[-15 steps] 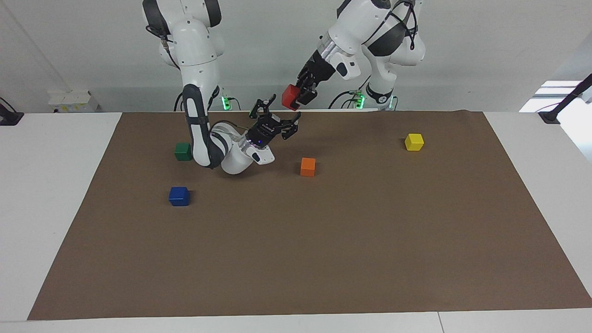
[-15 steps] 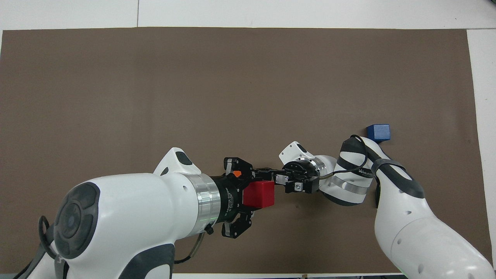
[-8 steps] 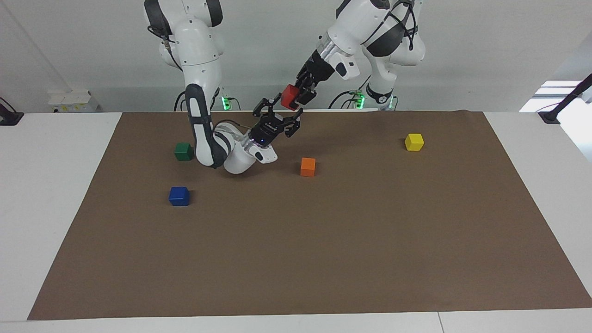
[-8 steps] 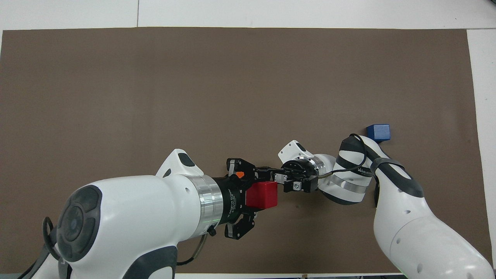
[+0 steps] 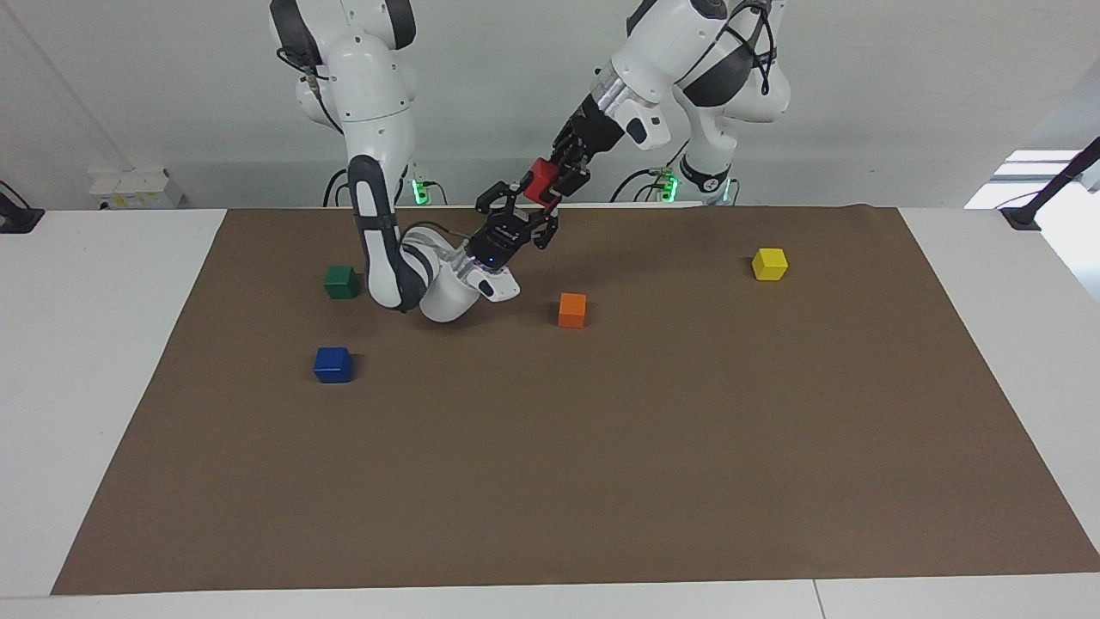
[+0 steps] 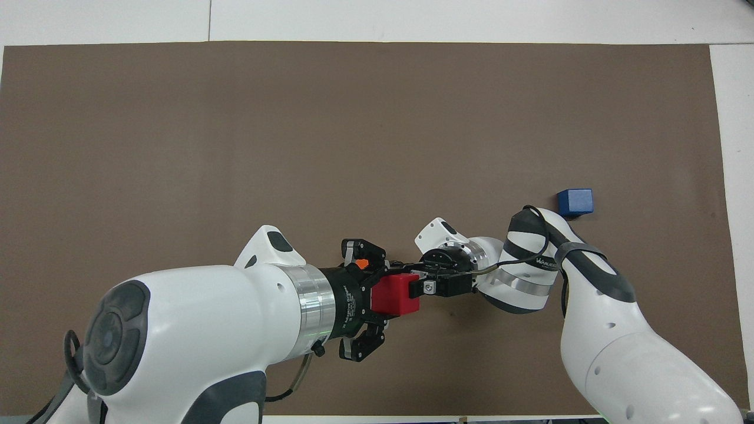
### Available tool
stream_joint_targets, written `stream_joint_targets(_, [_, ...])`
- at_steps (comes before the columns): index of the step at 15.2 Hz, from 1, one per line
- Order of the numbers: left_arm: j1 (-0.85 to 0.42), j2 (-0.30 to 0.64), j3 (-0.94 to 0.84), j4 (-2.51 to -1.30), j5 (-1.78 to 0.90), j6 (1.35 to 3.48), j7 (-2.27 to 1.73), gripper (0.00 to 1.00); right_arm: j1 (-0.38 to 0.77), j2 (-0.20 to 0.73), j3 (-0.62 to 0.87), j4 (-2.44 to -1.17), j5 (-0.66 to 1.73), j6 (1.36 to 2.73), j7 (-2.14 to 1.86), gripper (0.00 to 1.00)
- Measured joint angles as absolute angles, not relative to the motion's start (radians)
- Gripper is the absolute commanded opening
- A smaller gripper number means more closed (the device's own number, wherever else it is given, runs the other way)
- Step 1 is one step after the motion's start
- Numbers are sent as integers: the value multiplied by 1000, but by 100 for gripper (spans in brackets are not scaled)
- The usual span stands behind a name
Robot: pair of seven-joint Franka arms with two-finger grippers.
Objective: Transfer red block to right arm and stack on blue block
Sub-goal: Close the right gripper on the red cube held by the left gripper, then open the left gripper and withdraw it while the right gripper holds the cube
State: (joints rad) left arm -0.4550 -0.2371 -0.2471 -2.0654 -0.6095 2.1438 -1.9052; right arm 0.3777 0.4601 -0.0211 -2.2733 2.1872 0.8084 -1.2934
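Observation:
The red block (image 5: 539,181) is held up in the air by my left gripper (image 5: 554,180), which is shut on it over the mat's edge nearest the robots. It also shows in the overhead view (image 6: 396,294). My right gripper (image 5: 519,216), with a blue light at its wrist, points up at the block; it is open, fingertips at the block's sides. In the overhead view the right gripper (image 6: 425,284) meets the block end on. The blue block (image 5: 333,364) sits on the mat toward the right arm's end, also seen from overhead (image 6: 575,202).
A green cube (image 5: 341,281) lies nearer the robots than the blue block, beside the right arm's elbow. An orange cube (image 5: 572,310) sits mid-table and a yellow cube (image 5: 769,264) toward the left arm's end. All rest on a brown mat (image 5: 601,447).
My right gripper has risen and closed in on the red block, its open fingers now at the block's sides. My left gripper has held the block still.

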Motion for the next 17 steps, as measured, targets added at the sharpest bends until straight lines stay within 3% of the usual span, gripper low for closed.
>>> stream_joint_targets(4, [-412,-239,-230,-2064,-609,2143,-1915,100,378,460,-21,-2272,2187,812,-1293,0])
stream_joint_targets(11, [-85,-245,-217,-2054,-589,2025,-1460,100,377,416,-21,-2264,2190,850,-1257,0])
stream_joint_targets(17, [103,-215,-215,-2050,-306,1970,-889,100,320,272,-24,-2270,2177,1090,-1112,0])
